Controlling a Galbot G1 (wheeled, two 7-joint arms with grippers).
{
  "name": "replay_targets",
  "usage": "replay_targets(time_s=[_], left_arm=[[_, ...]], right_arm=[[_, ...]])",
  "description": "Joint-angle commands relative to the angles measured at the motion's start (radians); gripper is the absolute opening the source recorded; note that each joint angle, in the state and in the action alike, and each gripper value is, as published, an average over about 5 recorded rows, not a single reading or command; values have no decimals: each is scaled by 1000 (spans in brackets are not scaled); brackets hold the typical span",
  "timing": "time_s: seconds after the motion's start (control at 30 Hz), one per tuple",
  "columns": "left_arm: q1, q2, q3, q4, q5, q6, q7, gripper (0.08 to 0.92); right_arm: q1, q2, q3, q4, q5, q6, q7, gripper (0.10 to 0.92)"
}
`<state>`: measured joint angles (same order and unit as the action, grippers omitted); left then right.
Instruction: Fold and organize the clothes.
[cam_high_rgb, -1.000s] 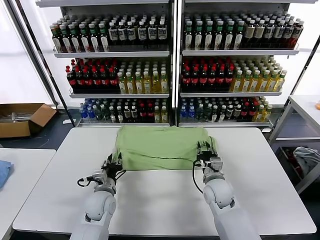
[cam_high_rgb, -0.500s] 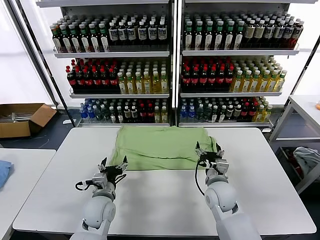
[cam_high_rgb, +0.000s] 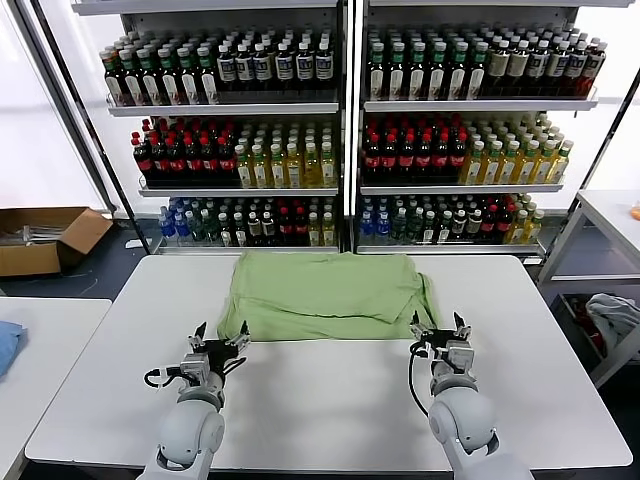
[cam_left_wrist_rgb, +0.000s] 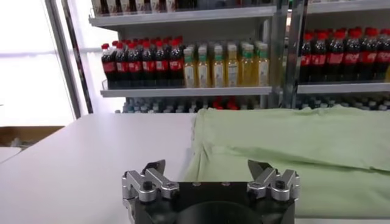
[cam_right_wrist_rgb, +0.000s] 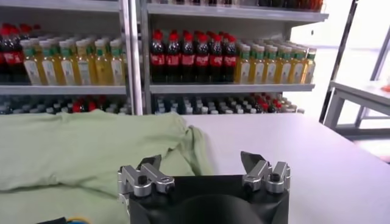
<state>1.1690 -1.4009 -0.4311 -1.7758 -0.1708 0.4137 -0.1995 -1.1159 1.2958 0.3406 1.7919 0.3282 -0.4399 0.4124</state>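
Observation:
A light green shirt (cam_high_rgb: 322, 295) lies folded flat on the far half of the white table (cam_high_rgb: 330, 400), its near hem running across the middle. The same green cloth (cam_left_wrist_rgb: 292, 152) fills the right of the left wrist view, and the shirt (cam_right_wrist_rgb: 73, 152) fills the left of the right wrist view. My left gripper (cam_high_rgb: 220, 334) hovers open just off the shirt's near left corner, empty. My right gripper (cam_high_rgb: 440, 326) stands open and empty beside the near right corner. In the wrist views the left gripper (cam_left_wrist_rgb: 207, 169) and right gripper (cam_right_wrist_rgb: 201, 161) hold nothing.
Behind the table stand shelves of bottles (cam_high_rgb: 340, 130). A cardboard box (cam_high_rgb: 45, 238) sits on the floor at the left, another table (cam_high_rgb: 40, 340) with blue cloth at the left edge, and a white rack (cam_high_rgb: 600, 250) at the right.
Both grippers let go of the shirt's near edge, opened wide and drew back toward me. The folded shirt stayed flat on the table.

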Motion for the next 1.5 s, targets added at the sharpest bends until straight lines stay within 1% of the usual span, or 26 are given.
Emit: replay_targets(time_s=[0.03,0.33,0.43,0.57,0.67,0.97,1.07,1.17,1.27,1.33,1.4,1.5], left_arm=[[-8,1,2,46,24,3,4,823],[-31,3,3,92,31,4,5,823],[-37,4,2,111,31,11,5,823],[-32,4,0,120,27,21,7,801],[-26,6,1,120,22,24,11,732],[-25,10,0,121,16,25,22,472],[-13,14,3,101,17,22,28,385],[13,18,10,52,23,20,27,299],[49,20,18,-24,37,14,20,212],[80,23,24,-82,44,12,15,147],[124,30,28,-145,47,14,7,102],[208,47,29,-252,48,17,-2,82]], right_arm=[[-17,-12,5,-13,3,-13,5,823],[-1,7,5,-66,26,-6,3,811],[7,20,0,-86,27,-6,2,759],[10,29,-6,-98,27,-4,3,642],[8,31,-10,-101,25,-1,2,556],[-14,25,-17,-74,8,-5,-16,296],[-24,16,-15,-54,9,-6,-22,209],[-41,8,-11,-15,10,-7,-20,138],[-69,1,-10,44,3,-5,-17,112],[-91,-2,-10,89,-4,-4,-14,112],[-127,-4,-9,154,-11,-6,-7,112],[-215,-6,-7,263,-24,-11,8,112]])
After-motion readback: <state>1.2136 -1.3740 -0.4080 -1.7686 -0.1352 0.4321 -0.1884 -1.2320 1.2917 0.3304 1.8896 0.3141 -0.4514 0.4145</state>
